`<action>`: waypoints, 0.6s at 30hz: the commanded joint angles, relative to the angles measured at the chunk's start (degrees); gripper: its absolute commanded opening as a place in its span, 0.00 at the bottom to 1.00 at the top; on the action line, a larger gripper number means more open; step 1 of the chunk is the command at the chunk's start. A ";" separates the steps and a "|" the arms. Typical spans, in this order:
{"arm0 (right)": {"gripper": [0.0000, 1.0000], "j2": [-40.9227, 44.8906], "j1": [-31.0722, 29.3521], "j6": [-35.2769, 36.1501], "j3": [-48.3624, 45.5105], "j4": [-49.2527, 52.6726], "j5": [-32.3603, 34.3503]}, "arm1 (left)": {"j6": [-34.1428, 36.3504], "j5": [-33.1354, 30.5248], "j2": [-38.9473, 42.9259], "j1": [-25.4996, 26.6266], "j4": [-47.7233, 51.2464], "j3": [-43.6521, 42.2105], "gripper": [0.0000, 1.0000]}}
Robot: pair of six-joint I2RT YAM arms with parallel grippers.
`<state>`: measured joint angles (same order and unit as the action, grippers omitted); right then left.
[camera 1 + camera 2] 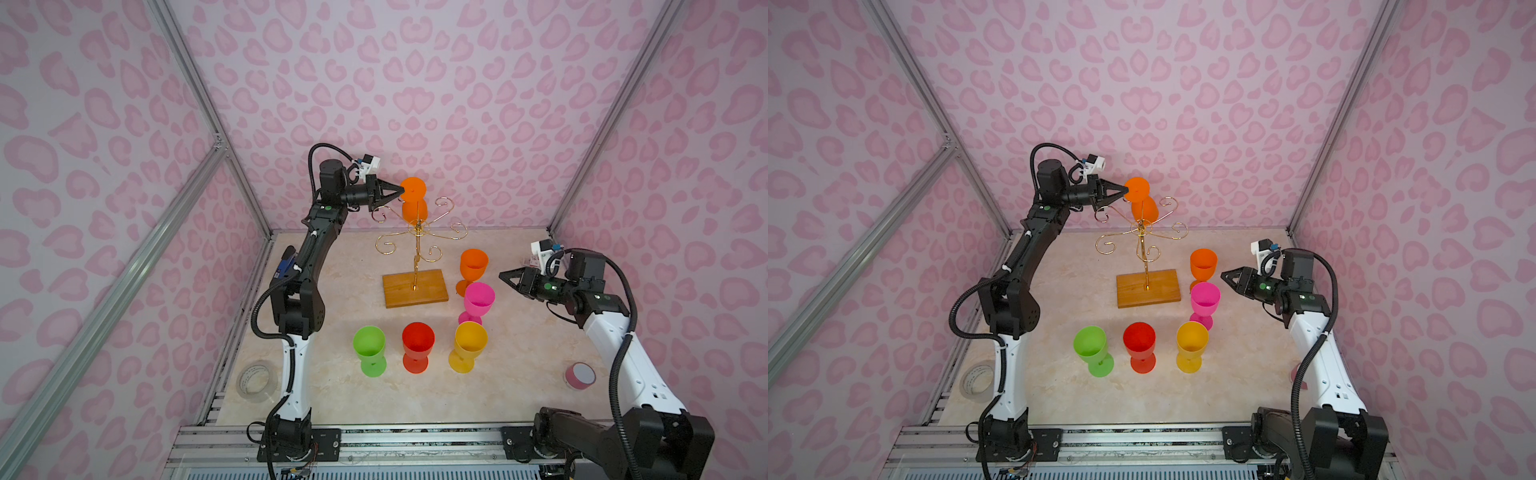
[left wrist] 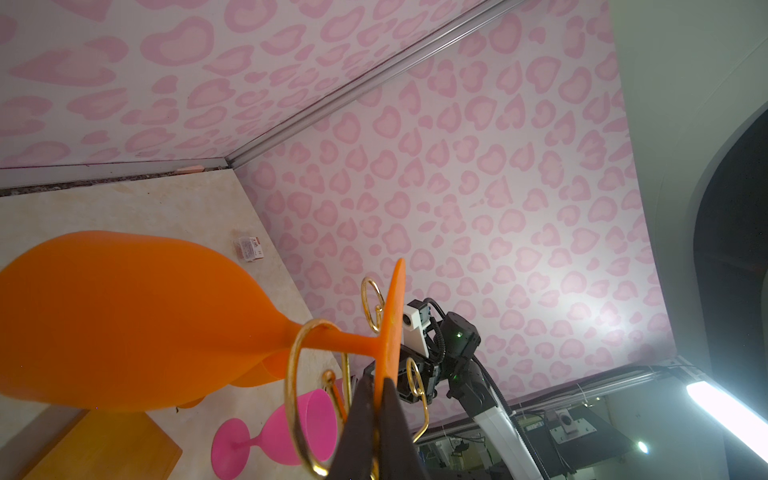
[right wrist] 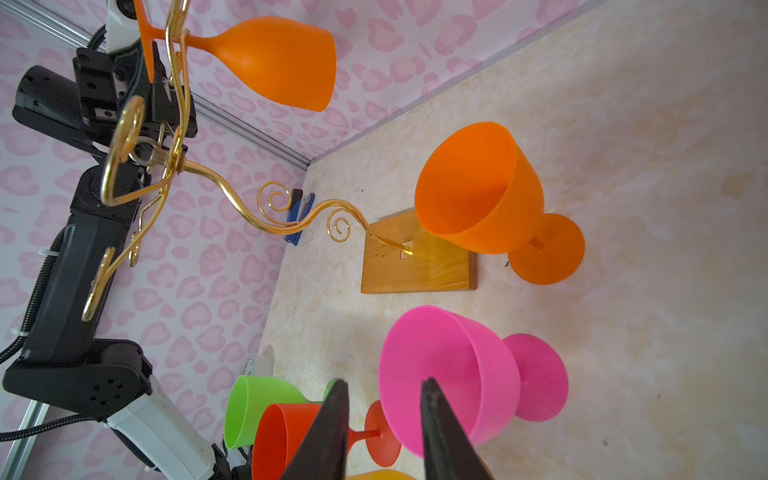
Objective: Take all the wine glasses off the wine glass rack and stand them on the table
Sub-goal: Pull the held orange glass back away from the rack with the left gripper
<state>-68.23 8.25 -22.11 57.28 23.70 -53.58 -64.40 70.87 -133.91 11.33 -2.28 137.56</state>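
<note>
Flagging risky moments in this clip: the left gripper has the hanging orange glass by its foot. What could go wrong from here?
1. The left gripper pinches only the thin edge of the foot of the wine glass; the glass could swivel or slip out.
2. Its stem sits inside a gold spiral arm of the wine glass rack; a crooked pull could snag and tip the rack.

Right gripper [image 3: 385, 380] jaws apart; pink plastic goblet [image 3: 457, 353] 1 o'clock; orange plastic wine glass [image 3: 274, 62] on gold wire rack [image 3: 232, 199], 11 o'clock.
</note>
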 commanded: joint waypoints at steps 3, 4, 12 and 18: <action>0.31 0.03 -0.08 0.17 -0.58 -0.93 -0.47 | 0.42 1.39 3.08 -1.25 -2.14 -0.10 0.02; 0.31 0.04 -0.08 0.15 -0.61 -0.94 -0.46 | 0.34 1.42 3.10 -1.46 -2.09 -0.14 0.02; 0.31 -0.24 -0.08 -0.10 -0.92 -1.38 -0.42 | 0.24 2.05 3.30 -2.08 -2.73 -0.10 0.02; 0.31 -0.57 -0.06 -0.13 -0.60 -1.51 -0.56 | 0.68 2.99 3.48 -2.19 -2.29 -0.45 0.02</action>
<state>-68.47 8.25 -22.11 56.69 23.57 -53.58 -64.23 71.94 -133.88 9.13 -2.98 137.36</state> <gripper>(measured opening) 0.306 0.065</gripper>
